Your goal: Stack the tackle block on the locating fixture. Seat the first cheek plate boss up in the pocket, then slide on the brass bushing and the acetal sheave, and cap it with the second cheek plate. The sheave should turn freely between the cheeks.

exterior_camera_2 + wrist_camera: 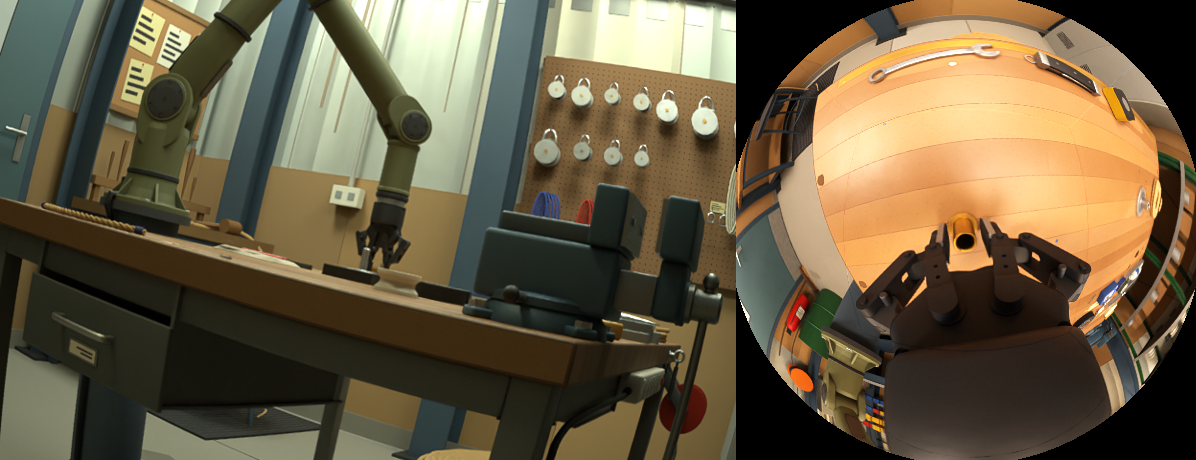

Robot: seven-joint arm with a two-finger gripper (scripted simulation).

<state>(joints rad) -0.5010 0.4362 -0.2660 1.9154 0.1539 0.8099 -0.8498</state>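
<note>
My gripper [966, 239] is part-closed and empty, low over the bench [380, 260]. A brass bushing [965, 235] stands upright on the bench between my fingers, its bore facing the wrist camera. The cream acetal sheave [399, 282] sits on the bench just in front of the gripper in the side camera. Dark flat pieces [350, 273] lie beside it; I cannot tell which is the fixture or a cheek plate.
A drawer [97, 336] hangs open under the near bench edge. A large bench vise [586, 266] stands at the right end. A wrench [931, 60], a knife-like tool [1068, 72] and a yellow block [1118, 103] lie along the far edge.
</note>
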